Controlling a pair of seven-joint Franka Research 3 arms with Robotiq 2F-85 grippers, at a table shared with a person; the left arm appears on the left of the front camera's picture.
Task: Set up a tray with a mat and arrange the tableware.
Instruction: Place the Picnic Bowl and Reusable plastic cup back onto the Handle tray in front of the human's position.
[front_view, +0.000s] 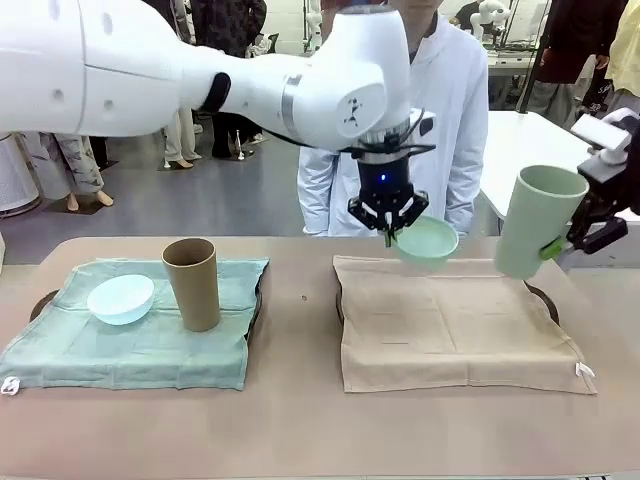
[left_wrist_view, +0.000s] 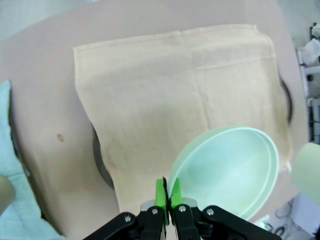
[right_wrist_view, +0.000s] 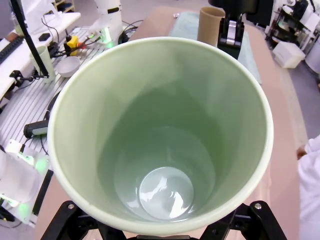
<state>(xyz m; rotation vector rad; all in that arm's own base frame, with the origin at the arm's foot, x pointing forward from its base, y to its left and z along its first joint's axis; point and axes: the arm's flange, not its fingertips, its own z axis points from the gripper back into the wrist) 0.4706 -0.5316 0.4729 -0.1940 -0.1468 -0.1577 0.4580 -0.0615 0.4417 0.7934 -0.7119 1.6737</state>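
Left tool (front_view: 388, 232) pinching mint bowl (front_view: 426, 241) rim above beige mat (front_view: 455, 325), far edge of counter (front_view: 300, 420). Right tool (front_view: 560, 243) clamped around pale green cup (front_view: 535, 222), right edge. Brown cup (front_view: 192, 283), pale blue bowl (front_view: 121, 298) on green mat (front_view: 140, 345), left.

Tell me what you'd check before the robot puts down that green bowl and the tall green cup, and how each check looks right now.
1. Left gripper pinches mint green bowl rim: ok.
2. Bowl is above beige mat: ok.
3. Right gripper holds pale green cup: ok.
4. Cup upright: not ok, tilted.
5. Cup over the mat: ok, just inside its right edge.
6. Tray lies flat under mat: cannot tell.
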